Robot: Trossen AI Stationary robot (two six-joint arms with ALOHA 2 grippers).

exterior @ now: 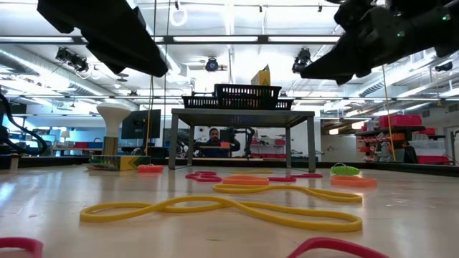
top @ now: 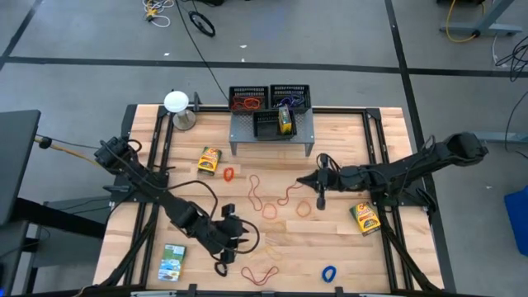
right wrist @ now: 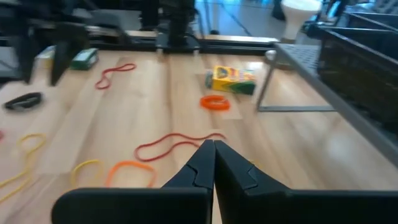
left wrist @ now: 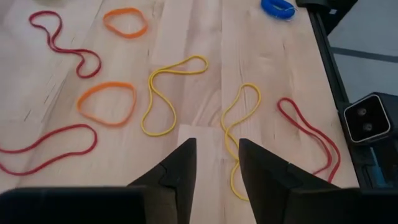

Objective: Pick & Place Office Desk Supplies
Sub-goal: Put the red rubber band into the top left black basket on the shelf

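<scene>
1. At the near edge of the pale wooden table (top: 346,256), a thin blue rubber band (top: 329,272) lies bunched into a small loop, and a long red band (top: 261,274) lies beside it in a loose squiggle.
2. A flat green-and-white card box (top: 172,259) lies at the near left corner.
3. The left gripper (top: 250,238) hangs low over two limp yellow bands (left wrist: 166,93), its dark wedge-shaped fingers (left wrist: 180,168) parted and holding nothing; bare wood shows in the gap.
4. Orange bands (top: 302,208) form rounder loops mid-table, with twisted red ones (top: 256,192) among them.
5. The right gripper (top: 321,196) hovers above the middle, its jaws pressed together and empty.
6. A glossy yellow-green box (top: 364,217) lies to the right, another (top: 210,160) to the left.
7. At the far edge, black mesh trays (top: 270,99) sit on a grey perforated metal shelf (top: 304,132); orange and purple bands lie inside them.
8. A white funnel-shaped piece sits on a stand nearby.
</scene>
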